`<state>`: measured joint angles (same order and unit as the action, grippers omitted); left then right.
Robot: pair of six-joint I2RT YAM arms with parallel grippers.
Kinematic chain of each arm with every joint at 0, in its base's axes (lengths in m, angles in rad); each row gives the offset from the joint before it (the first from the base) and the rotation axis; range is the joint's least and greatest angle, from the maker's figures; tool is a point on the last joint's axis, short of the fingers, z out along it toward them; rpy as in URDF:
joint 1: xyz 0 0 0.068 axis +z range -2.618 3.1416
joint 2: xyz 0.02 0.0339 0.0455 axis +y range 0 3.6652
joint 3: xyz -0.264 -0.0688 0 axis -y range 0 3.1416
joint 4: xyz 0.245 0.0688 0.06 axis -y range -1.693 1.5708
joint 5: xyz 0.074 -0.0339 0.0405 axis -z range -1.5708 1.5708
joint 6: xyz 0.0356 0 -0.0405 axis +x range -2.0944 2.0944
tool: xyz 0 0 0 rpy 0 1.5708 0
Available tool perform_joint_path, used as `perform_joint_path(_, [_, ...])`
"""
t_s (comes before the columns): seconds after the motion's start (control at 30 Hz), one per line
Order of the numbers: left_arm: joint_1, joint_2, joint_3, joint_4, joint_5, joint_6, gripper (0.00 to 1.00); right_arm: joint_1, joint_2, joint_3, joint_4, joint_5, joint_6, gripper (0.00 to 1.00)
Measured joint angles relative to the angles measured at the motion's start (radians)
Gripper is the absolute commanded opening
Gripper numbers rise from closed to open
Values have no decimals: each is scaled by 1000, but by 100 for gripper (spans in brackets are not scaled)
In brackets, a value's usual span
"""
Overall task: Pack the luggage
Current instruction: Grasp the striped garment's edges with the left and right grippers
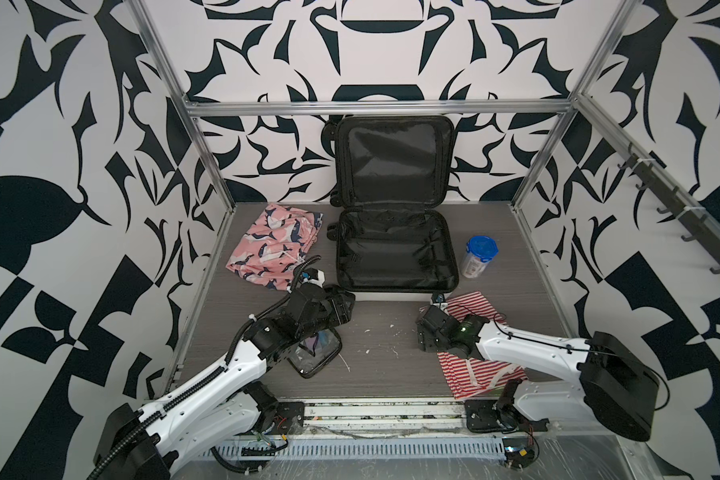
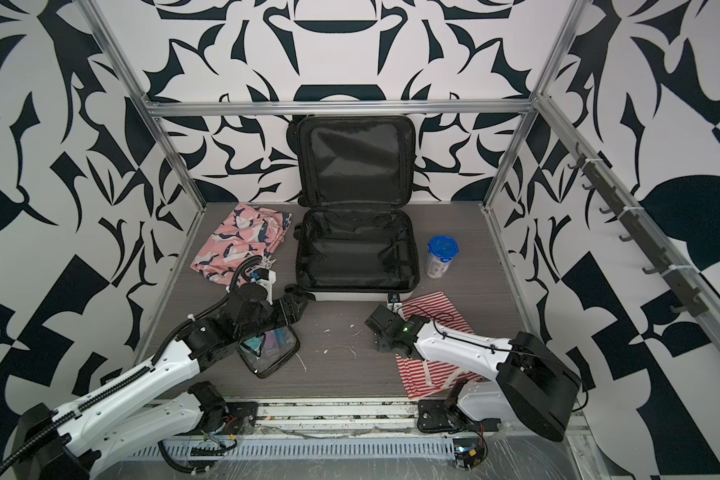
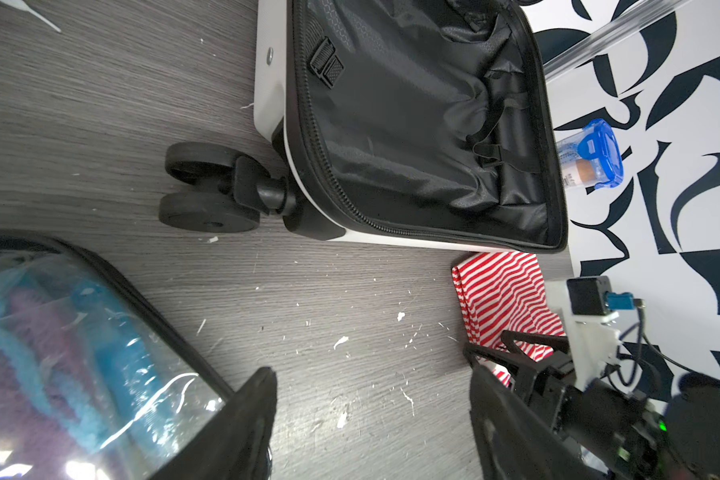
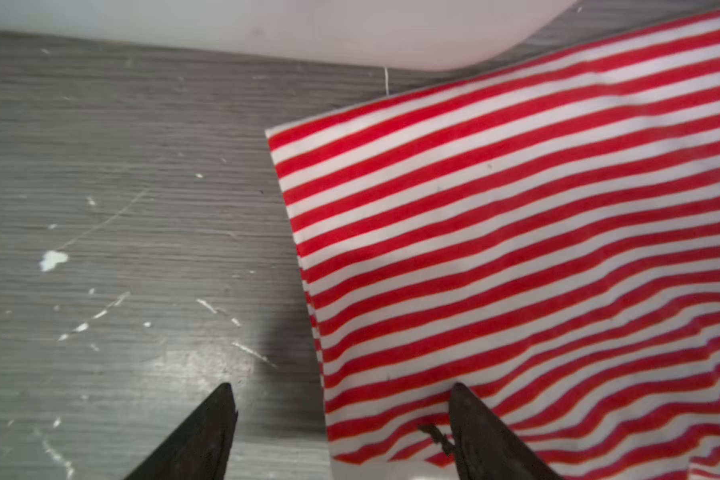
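The luggage (image 1: 395,249) lies open at the back middle of the table in both top views. Its black-lined base (image 2: 356,253) is empty and its lid (image 1: 393,160) stands against the wall. My left gripper (image 3: 373,374) is open over bare table, just in front of the luggage's front left wheel (image 3: 208,191). A clear black-trimmed pouch (image 1: 316,357) lies beside one finger. My right gripper (image 4: 341,386) is open and low over the table. One finger is over bare table and the other over a red-and-white striped cloth (image 4: 516,249), and the luggage's white shell (image 4: 350,29) is just ahead.
A pink whale-print garment (image 1: 273,245) lies left of the luggage. A blue-lidded clear jar (image 1: 479,257) stands to its right. The striped cloth (image 1: 474,370) runs under my right arm to the front edge. Metal frame posts (image 1: 208,166) bound the table. White flecks dot the middle.
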<state>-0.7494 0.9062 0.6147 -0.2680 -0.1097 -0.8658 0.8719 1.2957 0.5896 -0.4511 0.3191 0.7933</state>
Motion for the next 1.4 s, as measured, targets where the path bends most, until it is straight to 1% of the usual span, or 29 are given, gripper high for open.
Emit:
perform_joint_path(0.13, [0,0,0,3,2,-3,75,0,37,-4,15,11,14,70])
perform_joint_path(0.23, [0,-6,-1,3,2,-7,75,0,48,-18,40,15,28,58])
perform_joint_path(0.47, [0,-21,-3,3,2,-18,74,0,61,-34,114,23,39,28])
perform_joint_path(0.6, [0,-23,-14,4,2,-25,74,0,80,-34,175,8,13,19])
perform_joint_path(0.73, [0,-37,-31,2,1,-29,74,6,87,-34,218,-11,-21,14])
perform_joint_path(0.87, [0,-61,-43,-2,-1,-36,74,37,93,-35,251,-37,-58,9])
perform_joint_path(1.13, [0,-75,-57,-7,-5,-41,74,166,126,-13,300,-99,-118,3])
perform_joint_path(1.27, [0,-70,-74,-6,-4,-43,74,243,166,20,327,-135,-151,2])
perform_joint_path(1.33, [0,-64,-75,-6,-2,-42,77,270,181,32,338,-151,-167,2])
perform_joint_path(1.37, [0,-61,-76,-5,2,-39,78,281,188,39,342,-161,-175,3])
perform_joint_path(1.4, [0,-58,-79,-3,7,-34,79,288,193,44,343,-168,-180,7])
